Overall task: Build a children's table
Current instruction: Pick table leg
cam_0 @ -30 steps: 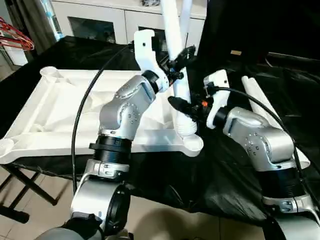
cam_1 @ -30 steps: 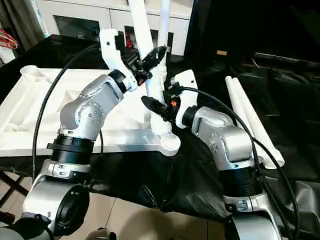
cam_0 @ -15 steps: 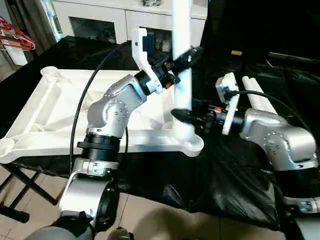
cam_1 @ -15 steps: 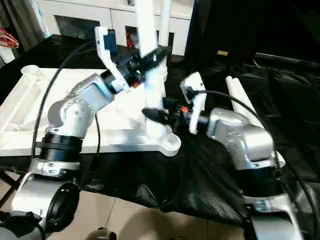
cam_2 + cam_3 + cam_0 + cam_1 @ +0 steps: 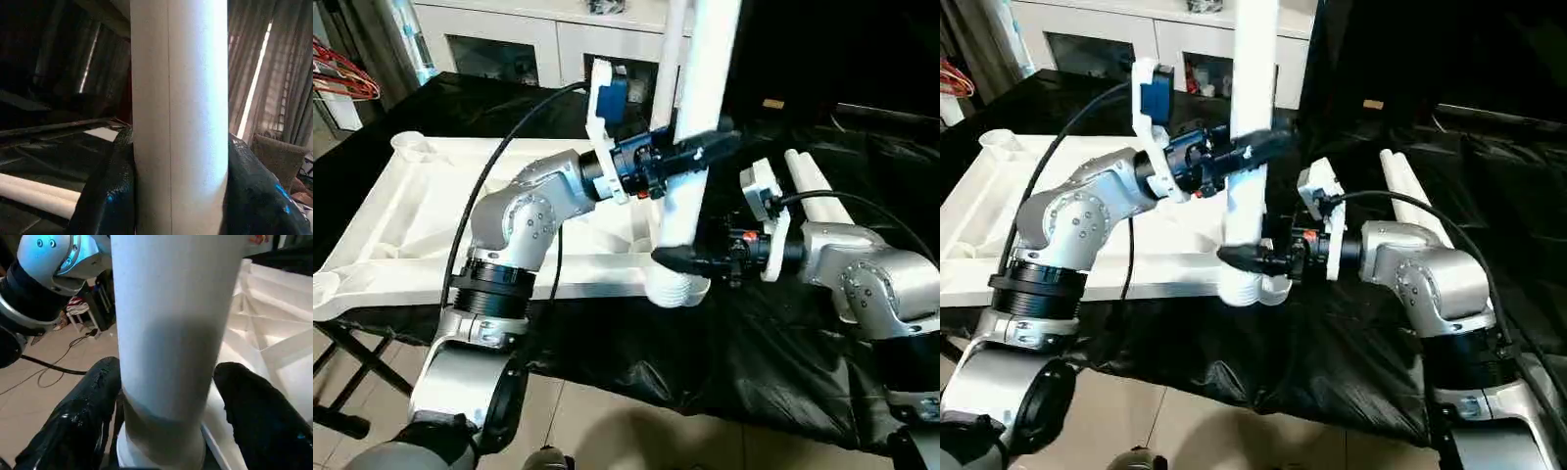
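Observation:
The children's table top lies upside down on the black-covered work table, ribs up. A white leg stands nearly upright with its ribbed lower end at the top's near right corner. My left gripper is shut on this leg at mid-height, and its fingers press both sides. My right gripper is lower on the same leg, open, with its fingers on either side of the tube. Another leg stands upright behind.
Two loose white legs lie on the black cover to the right, behind my right forearm. White cabinets line the back. A red wire rack is at far left. The table's front edge drops to tiled floor.
The held leg has swung from leaning left to nearly upright, and its lower end now covers the corner socket. My right gripper has opened around the leg and turned level.

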Robot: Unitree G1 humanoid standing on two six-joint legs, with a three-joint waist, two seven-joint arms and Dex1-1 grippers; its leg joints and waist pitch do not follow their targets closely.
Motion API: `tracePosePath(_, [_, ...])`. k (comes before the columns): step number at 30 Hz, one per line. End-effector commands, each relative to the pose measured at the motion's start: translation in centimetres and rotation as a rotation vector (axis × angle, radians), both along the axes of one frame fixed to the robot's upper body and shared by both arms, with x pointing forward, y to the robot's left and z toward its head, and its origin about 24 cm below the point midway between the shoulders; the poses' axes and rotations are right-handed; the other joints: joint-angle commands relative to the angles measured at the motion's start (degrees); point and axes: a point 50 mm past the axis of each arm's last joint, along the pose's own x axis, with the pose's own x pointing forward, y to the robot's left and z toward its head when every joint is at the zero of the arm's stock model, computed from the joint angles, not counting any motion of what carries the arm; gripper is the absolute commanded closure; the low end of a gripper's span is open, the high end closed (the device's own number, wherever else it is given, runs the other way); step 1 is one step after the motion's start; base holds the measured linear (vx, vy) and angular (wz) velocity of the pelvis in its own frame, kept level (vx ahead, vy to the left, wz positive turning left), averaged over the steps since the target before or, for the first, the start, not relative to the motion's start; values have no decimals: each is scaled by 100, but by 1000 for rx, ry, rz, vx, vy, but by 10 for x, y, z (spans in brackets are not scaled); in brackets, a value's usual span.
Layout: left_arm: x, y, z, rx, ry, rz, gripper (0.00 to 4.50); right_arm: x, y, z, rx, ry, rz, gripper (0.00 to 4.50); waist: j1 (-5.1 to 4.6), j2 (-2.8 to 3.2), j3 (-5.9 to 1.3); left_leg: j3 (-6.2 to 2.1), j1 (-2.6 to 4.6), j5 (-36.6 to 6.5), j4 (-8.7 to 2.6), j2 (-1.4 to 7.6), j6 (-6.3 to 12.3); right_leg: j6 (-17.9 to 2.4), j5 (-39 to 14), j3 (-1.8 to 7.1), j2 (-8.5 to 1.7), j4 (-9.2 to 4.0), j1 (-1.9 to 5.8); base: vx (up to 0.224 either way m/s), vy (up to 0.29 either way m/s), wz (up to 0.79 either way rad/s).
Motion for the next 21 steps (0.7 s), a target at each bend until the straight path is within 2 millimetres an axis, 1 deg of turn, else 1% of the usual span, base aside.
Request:
tracePosePath(1, [-1, -2, 3, 11, -17, -3, 267, -2, 2, 2, 1, -12, 24, 109, 20, -48, -477, 11, 87, -791, -349, 75, 120, -1374, -569, 178, -288, -360, 371, 0, 0, 0])
tracePosePath(3, [-1, -3, 2, 15, -16, 0, 267, -3, 4, 1, 1, -7, 43, 109, 22, -55, -478, 14, 87, -782, -345, 73, 132, -1376, -580, 178, -288, -361, 371, 0, 0, 0])
tracePosePath(5, [-1, -3, 2, 16, -17, 0, 267, -4, 6, 0, -4, -3, 53, 109, 23, -79, -475, 14, 81, -786, -347, 75, 141, -1356, -640, 176, -291, -364, 373, 0, 0, 0])
tracePosePath(6, [-1, -3, 2, 16, -17, -1, 267, -4, 6, -1, -8, -1, 57, 109, 28, -70, -473, 13, 84, -790, -347, 77, 140, -1350, -664, 177, -295, -364, 368, 0, 0, 0])
tracePosePath(11, [-1, -2, 2, 17, -17, -2, 267, -4, 8, -4, -17, 3, 63, 109, 29, -78, -474, 13, 79, -746, -345, 76, 144, -1316, -696, 179, -296, -363, 363, 0, 0, 0])
tracePosePath(12, [-1, -2, 2, 19, -18, -1, 267, -4, 8, -4, -17, 4, 62, 136, 29, -79, -473, 12, 80, -751, -347, 77, 141, -1318, -700, 178, -297, -364, 362, 0, 0, 0])
tracePosePath(16, [-3, -4, 1, 21, -15, -13, 267, -3, 9, -5, -16, 8, 59, 149, 32, -74, -475, 14, 80, -754, -345, 75, 136, -1323, -690, 176, -296, -364, 362, 0, 0, 0])
tracePosePath(18, [-4, -4, 1, 23, -15, -18, 267, -3, 10, -6, -15, 9, 57, 182, 30, -66, -475, 12, 77, -763, -346, 74, 131, -1322, -687, 177, -295, -363, 364, 0, 0, 0])
tracePosePath(19, [-4, -5, 0, 26, -15, -25, 267, -2, 10, -6, -15, 10, 53, 193, 33, -63, -475, 10, 80, -756, -347, 75, 129, -1324, -675, 177, -295, -360, 365, 0, 0, 0])
tracePosePath(20, [-5, -5, 0, 28, -15, -28, 267, -2, 10, -7, -14, 11, 51, 193, 32, -61, -476, 8, 78, -751, -348, 75, 126, -1325, -671, 175, -295, -360, 365, 0, 0, 0])
tracePosePath(21, [-5, -5, 0, 30, -15, -31, 267, -2, 10, -7, -14, 11, 49, 206, 31, -56, -478, 10, 80, -758, -345, 73, 120, -1332, -650, 176, -291, -360, 363, 0, 0, 0])
